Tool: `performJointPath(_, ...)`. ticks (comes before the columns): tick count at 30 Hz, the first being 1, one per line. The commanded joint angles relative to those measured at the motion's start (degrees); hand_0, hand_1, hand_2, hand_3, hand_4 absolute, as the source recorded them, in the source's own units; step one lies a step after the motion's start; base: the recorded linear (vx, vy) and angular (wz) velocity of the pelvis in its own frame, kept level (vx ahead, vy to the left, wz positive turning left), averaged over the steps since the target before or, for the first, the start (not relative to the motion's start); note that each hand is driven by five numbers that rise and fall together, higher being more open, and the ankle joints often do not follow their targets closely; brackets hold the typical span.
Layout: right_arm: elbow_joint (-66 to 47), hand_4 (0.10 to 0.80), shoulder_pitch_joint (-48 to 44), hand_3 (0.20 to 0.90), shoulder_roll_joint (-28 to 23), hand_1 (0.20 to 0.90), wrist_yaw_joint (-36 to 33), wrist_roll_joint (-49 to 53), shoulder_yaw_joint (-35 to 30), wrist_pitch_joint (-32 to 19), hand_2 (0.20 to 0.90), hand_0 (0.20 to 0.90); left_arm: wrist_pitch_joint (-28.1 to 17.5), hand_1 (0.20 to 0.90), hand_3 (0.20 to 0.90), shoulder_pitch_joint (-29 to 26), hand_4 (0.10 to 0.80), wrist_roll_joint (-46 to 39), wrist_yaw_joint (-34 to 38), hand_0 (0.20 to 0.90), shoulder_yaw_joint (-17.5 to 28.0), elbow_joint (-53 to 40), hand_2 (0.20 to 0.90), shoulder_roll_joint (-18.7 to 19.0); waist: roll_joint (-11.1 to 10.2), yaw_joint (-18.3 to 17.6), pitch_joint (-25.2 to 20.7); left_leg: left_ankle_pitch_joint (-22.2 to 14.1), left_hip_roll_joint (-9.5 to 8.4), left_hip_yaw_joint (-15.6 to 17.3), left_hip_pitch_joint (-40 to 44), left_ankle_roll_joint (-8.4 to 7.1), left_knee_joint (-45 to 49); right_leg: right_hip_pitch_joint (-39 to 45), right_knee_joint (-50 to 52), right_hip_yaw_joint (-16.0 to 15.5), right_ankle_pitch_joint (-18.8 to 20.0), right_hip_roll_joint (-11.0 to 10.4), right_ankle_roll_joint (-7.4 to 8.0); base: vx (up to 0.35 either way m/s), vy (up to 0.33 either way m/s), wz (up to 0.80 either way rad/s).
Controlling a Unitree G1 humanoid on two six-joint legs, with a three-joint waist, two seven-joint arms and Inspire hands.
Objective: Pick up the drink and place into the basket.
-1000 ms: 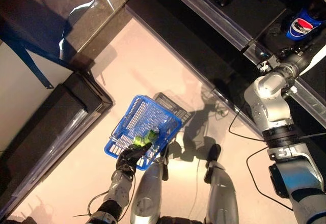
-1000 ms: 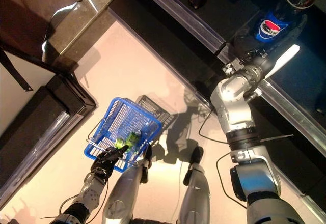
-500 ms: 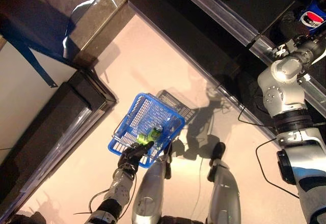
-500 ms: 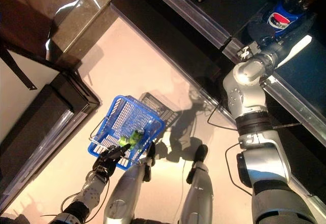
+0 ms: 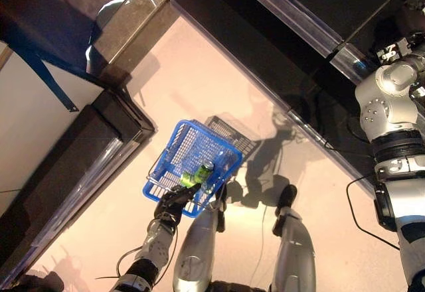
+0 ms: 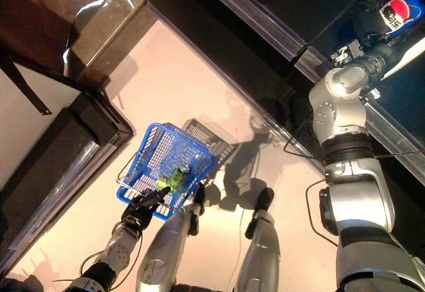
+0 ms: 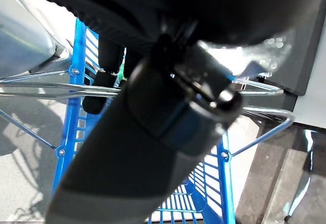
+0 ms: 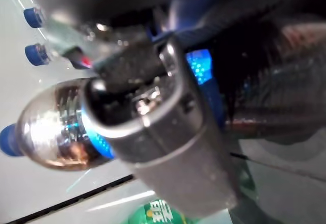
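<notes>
My left hand curls round the wire handle of the blue plastic basket, a lattice-walled tub with a blue plastic rim. A green can lies inside the basket at the end nearest that hand. Well away from the basket, up at the dark glass-fronted shelf, my right hand wraps its fingers round the cola bottle, a rounded, glossy bottle with a blue label; my hand hides most of it.
</notes>
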Motion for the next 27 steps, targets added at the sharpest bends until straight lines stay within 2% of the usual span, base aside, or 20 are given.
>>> performJointPath(1,-4.71,0.1,-9.83,0.2,-11.02,0.3,4.04,-2.66,3.16,-5.43,0.3,0.3,-0.35,0.3,0.2,10.94,0.1,0.43,-1.75,0.3,-2.38,-2.65,0.3,6.48,1.53,0.47,-1.09,-0.26,-1.96,-3.62,-2.71,0.12,3.79,0.38,6.06,-3.32,-5.36,-0.06,-1.43,-0.043,-0.008,0.01)
performJointPath(8,-8.9,0.1,-7.0,0.2,-11.56,0.3,5.12,-4.52,1.59,-5.24,0.3,0.3,-2.32,0.3,0.2,11.45,0.1,-0.52,-1.48,0.3,-0.99,-4.38,0.3,7.12,0.91,0.22,-1.1,-1.08,-1.83,-3.58,-0.94,0.08,5.03,2.55,7.3,-3.71,-6.66,0.21,-2.13,-0.014,-0.002,0.01)
performJointPath(14,-17.57,0.1,-1.81,0.2,-11.57,0.3,5.74,-7.45,-1.5,-3.46,0.3,0.3,-3.68,0.3,0.2,11.86,0.1,-1.33,-0.96,0.3,1.97,-5.23,0.3,6.84,-0.1,-0.36,-1.87,-2.2,-1.48,-3.7,1.77,-0.26,7.06,6.25,8.65,-4.25,-8.4,0.43,-3.2,-0.02,-0.002,0.03)
performJointPath(21,-31.7,0.1,10.43,0.2,-10.32,0.3,11.34,-11.27,-6.48,0.78,0.3,0.3,-5.56,0.3,0.2,14.22,0.1,-0.74,-2.26,0.3,6.52,-7.72,0.3,6.44,-1.47,-1.1,-5.7,-1.55,-0.6,-3.94,6.81,-1.27,6.75,12.81,7.27,-4.66,-9.62,1.07,-4.02,0.092,0.009,0.08)
performJointPath(27,-43.74,0.1,22.09,0.2,-6.69,0.3,17.25,-14.13,-9.7,0.95,0.3,0.3,-7.55,0.3,0.2,16.85,0.1,2.13,-4.99,0.3,8.87,-13.38,0.3,6.37,-2.52,-1.8,-8.22,-0.7,0.11,-3.61,10.29,-1.82,4.78,17.26,4.79,-4.86,-9.61,1.88,-4.05,0.062,-0.009,-0.02)
